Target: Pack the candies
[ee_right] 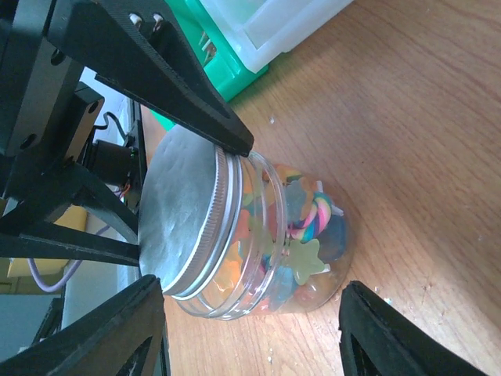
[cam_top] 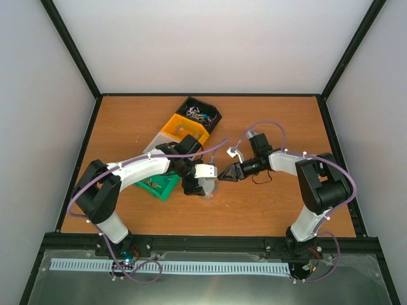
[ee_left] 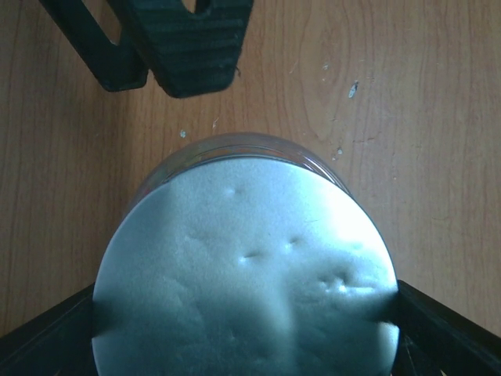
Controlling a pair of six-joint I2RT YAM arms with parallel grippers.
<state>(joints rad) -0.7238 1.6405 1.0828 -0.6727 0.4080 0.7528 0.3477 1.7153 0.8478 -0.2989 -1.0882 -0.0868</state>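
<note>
two grippers at one jar

your table (cam_top: 267,121) carries the jar (ee_right: 290,235) upright near its middle. the green bin (cam_top: 166,187) sits just left of the jar, the orange bin (cam_top: 175,127) is beyond it, and the black bin (cam_top: 216,117) is farther back still. your left gripper (ee_left: 244,298) reaches over the jar and pinches its silver lid (ee_right: 176,204) between both fingers. your right gripper (ee_right: 254,294) sits just right of the jar, jaws spread wide, clear of the glass. the candies (cam_top: 198,115) lie in the black bin, well beyond the jar; more coloured sweets show through the jar's glass.
</note>
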